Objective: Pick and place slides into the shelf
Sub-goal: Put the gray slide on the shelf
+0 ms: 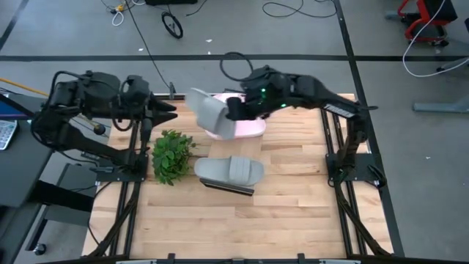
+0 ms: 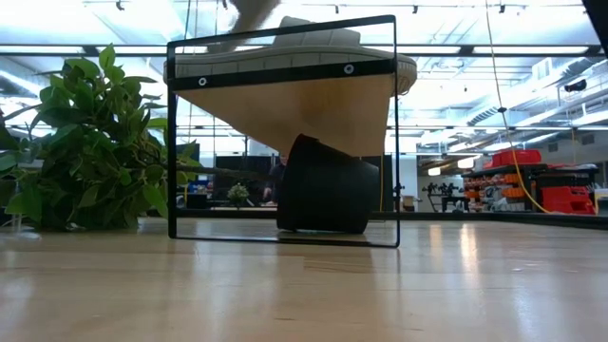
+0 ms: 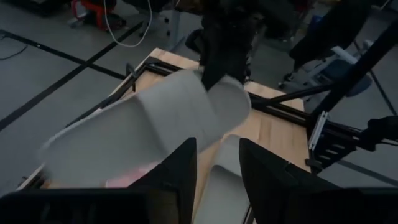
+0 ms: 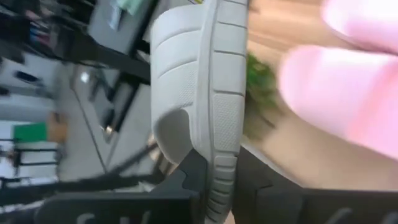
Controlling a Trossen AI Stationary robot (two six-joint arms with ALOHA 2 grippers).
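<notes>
The grey slide (image 1: 206, 109) hangs in the air above the pink slides (image 1: 245, 126), pinched at its edge by the right pincer (image 1: 233, 108), and it could slip out because the hold is so thin.

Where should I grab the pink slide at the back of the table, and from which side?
Probably the rim of the pink slide at its right end, pinched from above. That end lies bare, while the grey slide held in the right hand overhangs its left end.
</notes>
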